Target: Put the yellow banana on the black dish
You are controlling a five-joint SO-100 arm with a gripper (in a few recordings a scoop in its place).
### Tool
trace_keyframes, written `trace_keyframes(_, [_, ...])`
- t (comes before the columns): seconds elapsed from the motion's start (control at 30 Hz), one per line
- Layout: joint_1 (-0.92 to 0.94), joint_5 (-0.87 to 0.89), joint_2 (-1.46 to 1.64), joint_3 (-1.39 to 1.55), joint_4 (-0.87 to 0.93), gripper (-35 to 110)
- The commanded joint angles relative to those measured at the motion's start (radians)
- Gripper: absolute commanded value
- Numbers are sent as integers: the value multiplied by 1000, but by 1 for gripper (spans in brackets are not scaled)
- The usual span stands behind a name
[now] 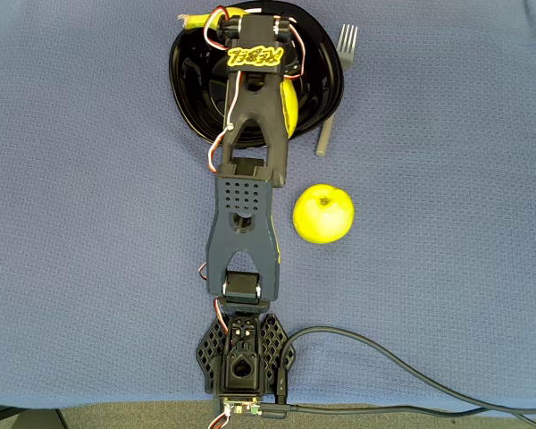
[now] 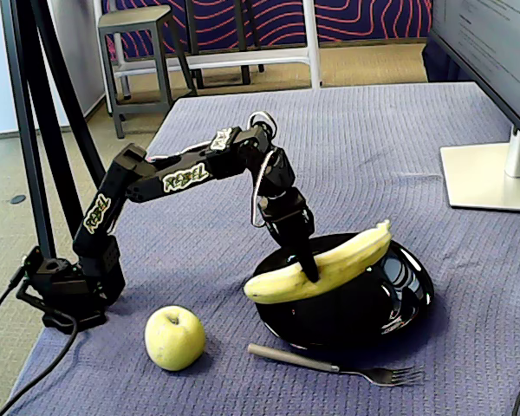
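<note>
Holding the banana (image 2: 325,264) at its middle, the gripper (image 2: 309,269) keeps it just above the black dish (image 2: 399,299), one end past the rim. Best to lower it level, nudge it toward the dish's centre, then let go gently.

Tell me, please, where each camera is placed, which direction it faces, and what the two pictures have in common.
Overhead view: above the blue cloth table, facing straight down; the black arm runs from its base at the bottom edge up over the glossy black dish.
Fixed view: beside the table, low, facing across it; whole arm, hand shut on the long yellow banana above the dish.
Both show: the banana, the dish, the round yellow-green apple and the grey metal fork.
</note>
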Motion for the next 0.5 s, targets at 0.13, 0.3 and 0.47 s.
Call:
trace_keyframes(0.13, [11,-25,29,-63,-34,12])
trace_keyframes(0.3, [11,-29,40,-9,-34,20])
trace_keyframes(0.47, [5,-28,52,12,-29,21])
